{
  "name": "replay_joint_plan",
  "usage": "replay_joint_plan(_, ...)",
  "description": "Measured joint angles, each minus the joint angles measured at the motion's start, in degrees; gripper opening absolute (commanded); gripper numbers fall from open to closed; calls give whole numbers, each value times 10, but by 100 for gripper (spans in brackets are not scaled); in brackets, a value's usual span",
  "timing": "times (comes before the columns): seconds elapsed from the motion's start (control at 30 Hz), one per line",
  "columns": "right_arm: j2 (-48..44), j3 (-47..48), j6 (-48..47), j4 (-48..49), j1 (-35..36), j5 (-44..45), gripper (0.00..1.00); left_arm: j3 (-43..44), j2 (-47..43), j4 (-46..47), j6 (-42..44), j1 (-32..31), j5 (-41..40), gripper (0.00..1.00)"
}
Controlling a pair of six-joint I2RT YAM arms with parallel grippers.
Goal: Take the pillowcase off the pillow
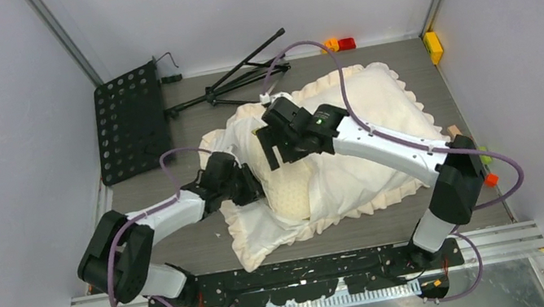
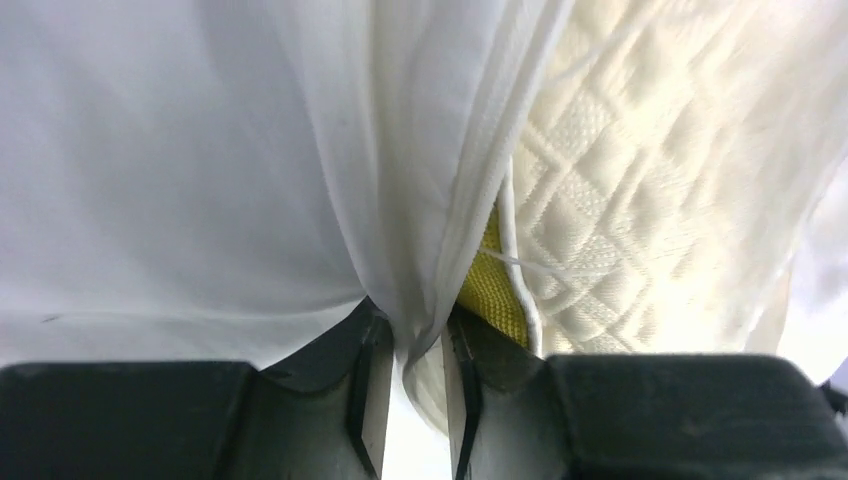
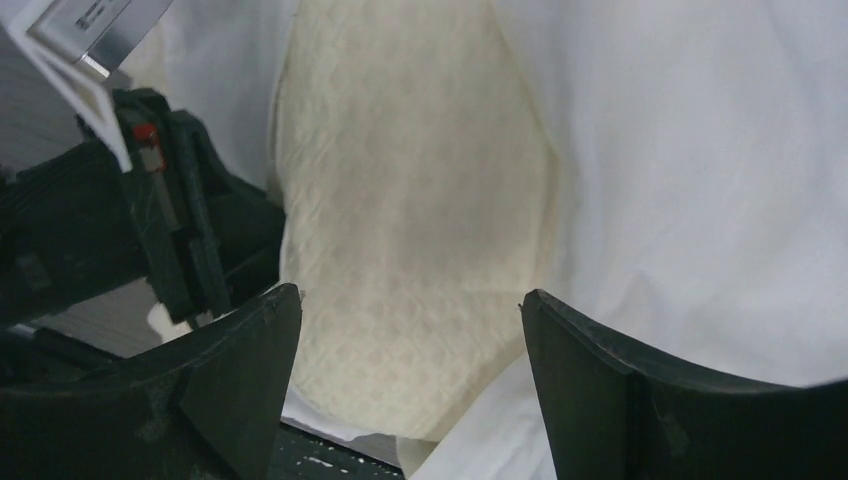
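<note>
The pillow (image 1: 288, 194) is pale yellow and quilted, and its exposed part shows through the opening of the off-white frilled pillowcase (image 1: 367, 126), which covers the rest of it. My left gripper (image 1: 252, 187) is at the opening's left side, shut on a fold of the pillowcase (image 2: 330, 170). The pillow (image 2: 640, 190) and its yellow seam (image 2: 488, 285) lie just to the right of that fold. My right gripper (image 1: 276, 150) hovers open and empty above the opening. In the right wrist view it (image 3: 408, 305) spans the bare pillow (image 3: 410, 200), with the pillowcase (image 3: 700, 170) to the right.
A black perforated plate (image 1: 130, 122) lies at the back left, with a folded black tripod (image 1: 240, 76) beside it. Small red and orange blocks (image 1: 340, 44) and a yellow block (image 1: 433, 46) sit by the back wall. The left gripper body (image 3: 170, 240) shows in the right wrist view.
</note>
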Motion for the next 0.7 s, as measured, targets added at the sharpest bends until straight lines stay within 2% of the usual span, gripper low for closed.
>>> replay_joint_plan(0.17, -12, 0, 16, 7, 52, -16, 86, 0, -53, -22, -4, 24, -64, 25)
replay_joint_plan(0.3, 16, -1, 30, 13, 80, -21, 85, -8, -60, -10, -11, 53, -64, 21)
replay_joint_plan(0.43, 66, -1, 37, 26, 76, -16, 85, -47, -50, 19, -32, 58, -56, 20)
replay_joint_plan(0.53, 109, -1, 40, 29, 74, 2, 79, -68, -49, 23, -38, 57, -56, 20)
replay_joint_plan(0.6, 131, -1, 42, 29, 74, 20, 60, -70, -49, 23, -37, 57, -58, 20)
replay_joint_plan(0.63, 136, -1, 41, 29, 74, 27, 34, -70, -49, 23, -36, 57, -59, 19)
replay_joint_plan(0.67, 136, -1, 39, 28, 74, 31, 13, -70, -51, 22, -34, 57, -61, 18)
replay_joint_plan(0.7, 135, -1, 34, 28, 74, 34, 3, -70, -52, 21, -32, 57, -63, 18)
